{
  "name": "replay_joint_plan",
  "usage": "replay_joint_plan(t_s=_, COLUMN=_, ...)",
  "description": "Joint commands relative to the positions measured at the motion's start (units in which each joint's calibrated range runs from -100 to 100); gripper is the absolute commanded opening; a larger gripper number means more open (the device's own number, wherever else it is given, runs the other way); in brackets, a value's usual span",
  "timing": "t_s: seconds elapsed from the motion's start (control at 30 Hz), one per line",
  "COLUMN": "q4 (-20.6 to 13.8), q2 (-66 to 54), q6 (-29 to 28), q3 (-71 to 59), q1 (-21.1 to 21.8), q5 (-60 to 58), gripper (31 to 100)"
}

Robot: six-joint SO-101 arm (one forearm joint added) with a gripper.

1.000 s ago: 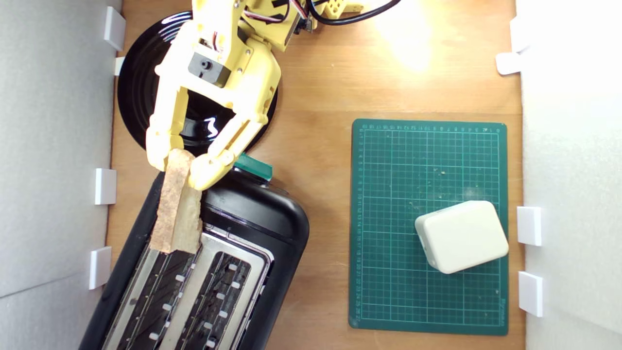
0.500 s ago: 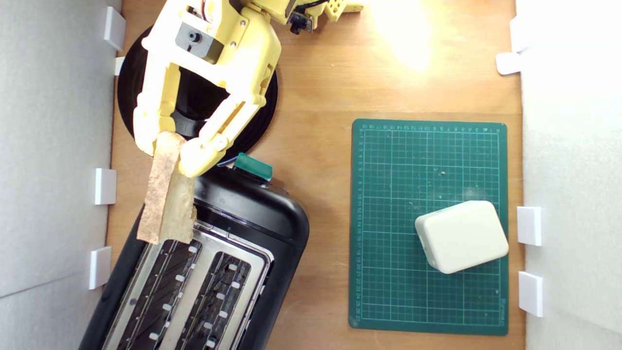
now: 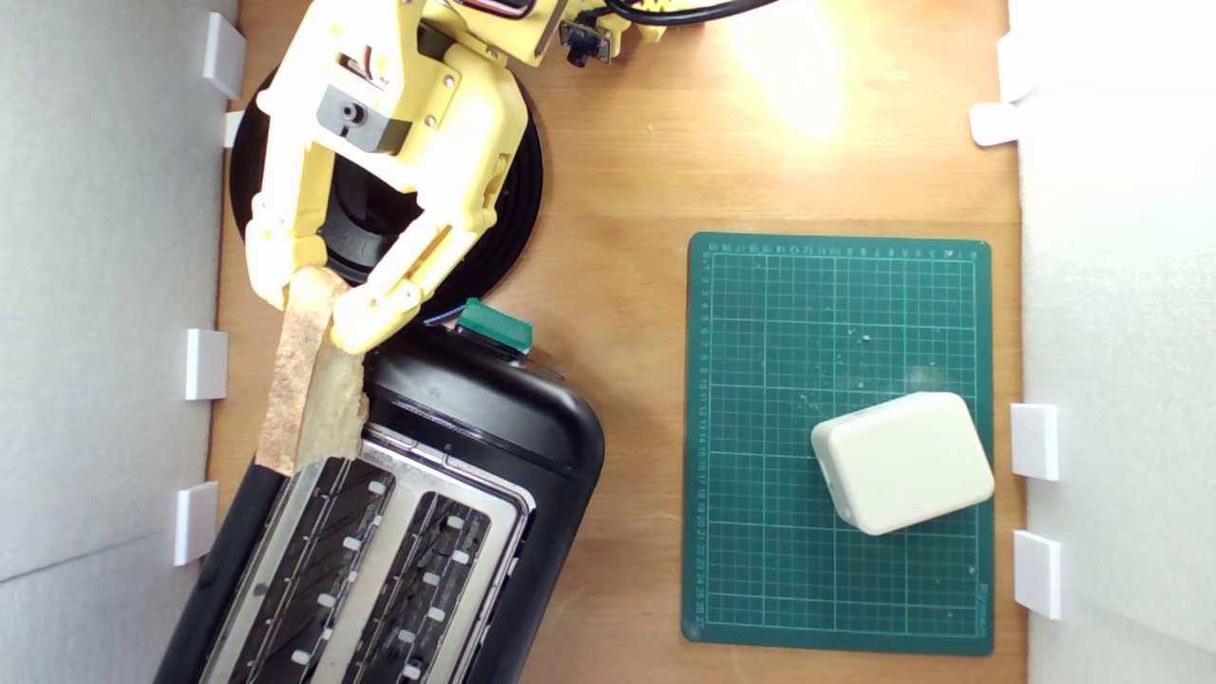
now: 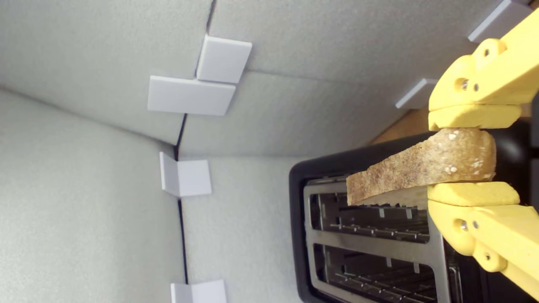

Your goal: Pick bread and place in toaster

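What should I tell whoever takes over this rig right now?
Gripper: jaws shut on the bread, held on edge.
Bread: in the air over the toaster end near the teal lever, beside the outer slot, not in it.
Both slots look empty.
Done: bread picked up and carried to the toaster.
Left: line the slice up with a slot, lower it in, open the jaws.

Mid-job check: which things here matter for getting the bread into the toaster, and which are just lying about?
In play:
bread, clamped in the gripper
toaster, both slots empty

Lying about:
black plate
green cutting mat
cream box on the mat
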State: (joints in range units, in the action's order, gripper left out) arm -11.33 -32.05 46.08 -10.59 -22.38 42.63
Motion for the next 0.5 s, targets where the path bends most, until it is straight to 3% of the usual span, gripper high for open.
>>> replay_joint_plan(t_s=0.0, q4=-0.1, q2=-0.15, q6=-0.07, q3=4.19, q1=0.06, q5=0.03, gripper=63.4)
replay_joint_plan(t_s=0.47, q4=0.45, q2=3.09, q6=-0.17, q3=7.27, q1=2.56, q5=0.03, gripper=63.4)
